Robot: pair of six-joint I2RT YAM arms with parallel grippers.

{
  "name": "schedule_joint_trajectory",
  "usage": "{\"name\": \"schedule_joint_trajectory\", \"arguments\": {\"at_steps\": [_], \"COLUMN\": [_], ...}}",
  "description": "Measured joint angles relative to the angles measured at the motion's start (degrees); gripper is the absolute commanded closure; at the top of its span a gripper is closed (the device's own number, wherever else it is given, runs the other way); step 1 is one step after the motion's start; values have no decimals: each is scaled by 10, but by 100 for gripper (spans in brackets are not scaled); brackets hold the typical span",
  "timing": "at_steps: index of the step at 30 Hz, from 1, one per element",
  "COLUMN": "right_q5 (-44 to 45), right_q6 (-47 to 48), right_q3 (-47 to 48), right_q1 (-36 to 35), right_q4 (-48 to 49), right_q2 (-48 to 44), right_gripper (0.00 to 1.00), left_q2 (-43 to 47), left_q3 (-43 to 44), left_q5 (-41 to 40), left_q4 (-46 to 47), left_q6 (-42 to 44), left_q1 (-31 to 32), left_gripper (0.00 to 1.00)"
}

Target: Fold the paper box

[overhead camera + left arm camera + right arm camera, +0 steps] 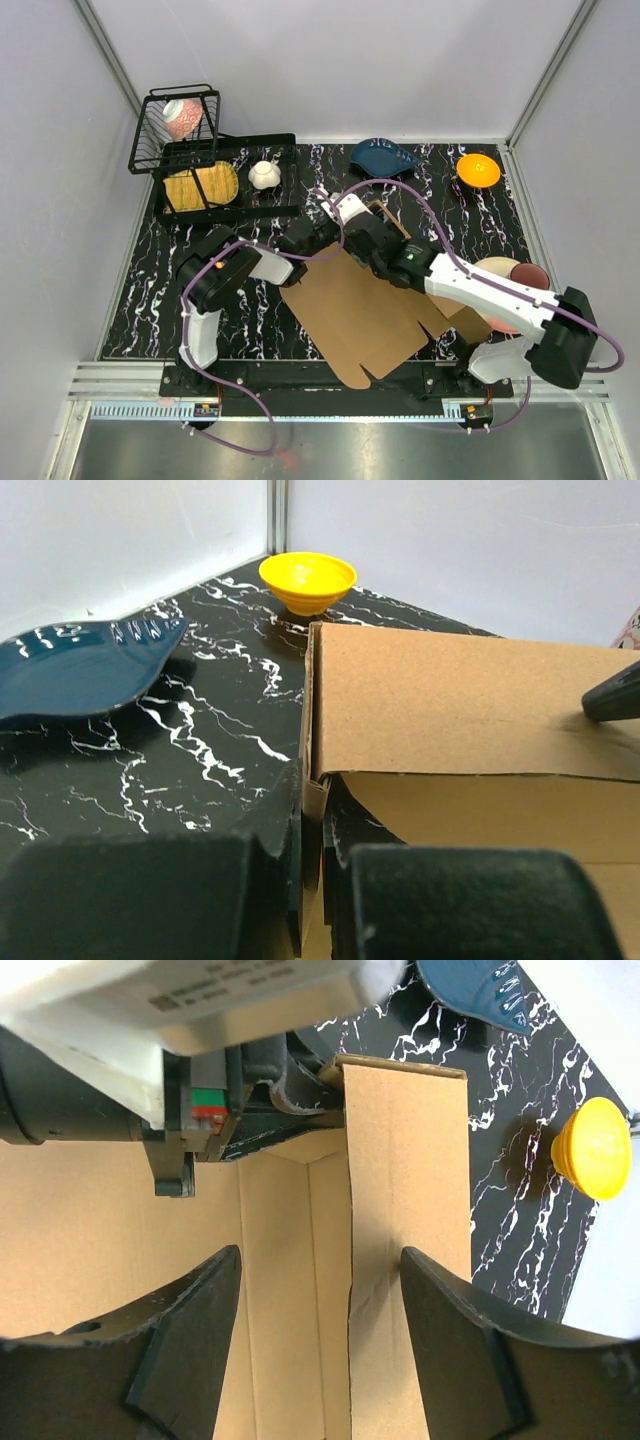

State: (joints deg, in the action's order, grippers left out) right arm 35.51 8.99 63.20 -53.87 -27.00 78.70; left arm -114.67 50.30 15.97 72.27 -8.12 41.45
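Currently on my screens, item by item. Paper box [360,310]: brown cardboard, partly folded, lying mid-table toward the near edge of the black marbled table [150,300], with one wall raised at its far end. Left gripper [315,900]: I see both fingers pinched tight on the upright edge of that wall. Right gripper [320,1260]: jaws spread wide over a narrow cardboard strip, not closed on it. Yellow bowl [478,170]: far right corner. Blue leaf-shaped dish [385,158]: just left of the bowl. Wire basket [180,125]: far left corner.
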Motion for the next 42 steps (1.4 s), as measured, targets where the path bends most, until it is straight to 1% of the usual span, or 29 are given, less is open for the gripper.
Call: {"name": "schedule_joint_trajectory", "arguments": {"at_steps": [9, 12, 14, 15, 16, 17, 19, 20, 21, 22, 25, 28, 33, 36, 39, 42], "right_q5": [-14, -14, -9, -6, -4, -3, -2, -2, -2, -6, -23, -49, -89, -104, -112, -116], "right_q6": [-31, -40, -48, -52, -57, -64, -82, -92, -110, -125, -150, -173, -190, -197, -199, -200], "right_q3": [1, 1, 1, 1, 1, 1, 1, 1, 1, 1, 0, -5, -7, -15, -18, -18], "right_q1": [0, 0, 0, 2, 4, 8, 25, 34, 51, 60, 79, 96, 98, 98, 98, 98], "right_q4": [-26, -23, -16, -12, -8, -4, 4, 6, 11, 13, 31, 56, 89, 111, 131, 146], "right_q2": [-99, -134, -152, -159, -164, -167, -167, -164, -155, -147, -116, -82, -32, -13, -1, 4], "right_gripper": [20, 21, 25, 27, 33, 35, 44, 61, 67, 76, 85, 86, 87, 87, 85, 85], "left_q2": [44, 47, 48, 48, 49, 50, 58, 64, 78, 83, 102, 120, 140, 143, 144, 144], "left_q3": [0, 0, 0, 0, -1, -2, -7, -12, -28, -35, -57, -82, -122, -128, -130, -131], "left_q5": [-39, -56, -69, -76, -84, -93, -111, -125, -150, -163, -201, -246, -327, -378, -412, -423], "left_q4": [-53, -80, -99, -107, -114, -122, -130, -134, -136, -136, -137, -130, -106, -101, -101, -101], "left_q6": [12, 15, 17, 18, 18, 19, 17, 16, 14, 12, 5, -3, -3, -3, -2, 0], "left_q1": [9, 9, 9, 9, 9, 10, 11, 12, 14, 14, 17, 21, 37, 52, 62, 65], "left_gripper": [100, 100, 100, 100, 100, 100, 100, 100, 100, 100, 100, 100, 100, 100, 93, 91]}}
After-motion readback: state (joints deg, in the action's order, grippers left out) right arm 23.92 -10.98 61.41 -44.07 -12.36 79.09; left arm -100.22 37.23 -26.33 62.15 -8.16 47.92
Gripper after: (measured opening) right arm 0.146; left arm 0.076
